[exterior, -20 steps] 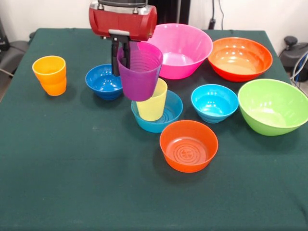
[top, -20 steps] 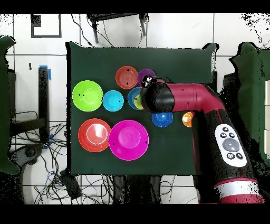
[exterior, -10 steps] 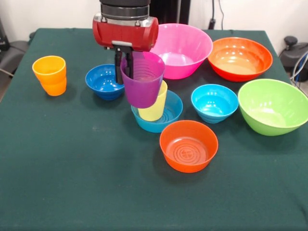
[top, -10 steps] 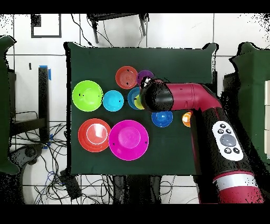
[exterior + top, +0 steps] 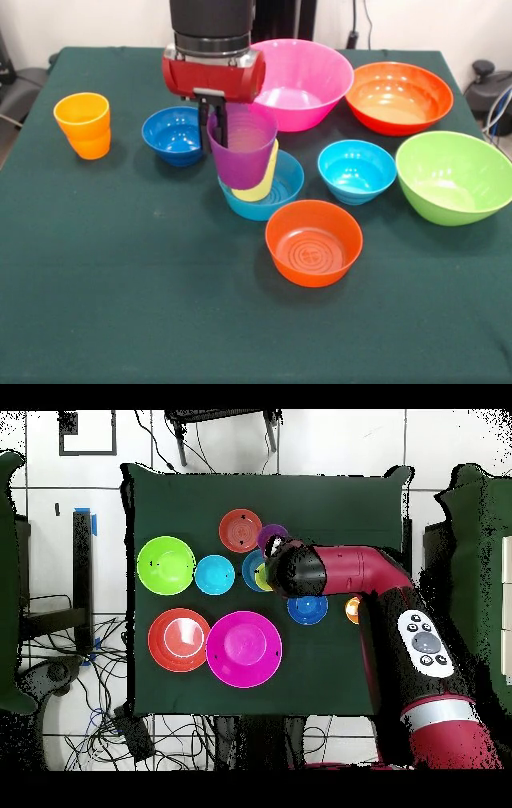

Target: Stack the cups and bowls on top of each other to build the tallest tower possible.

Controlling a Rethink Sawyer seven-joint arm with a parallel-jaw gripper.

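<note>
Purple cup (image 5: 242, 148), centre frame: light, slick plastic, I judge; my gripper (image 5: 214, 132) pinches its rim wall.

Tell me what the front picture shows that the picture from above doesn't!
Only the front view shows the gripper pinching the purple cup's wall, with the yellow cup poking out below it inside the mid-blue bowl. It also shows the whole orange cup.

Only the overhead view shows the long red arm covering those cups, plus the tiled floor and cables around the table.

Both show the pink bowl, the lime green bowl, the big orange-red bowl, the small orange-red bowl, and the cyan bowl.
</note>
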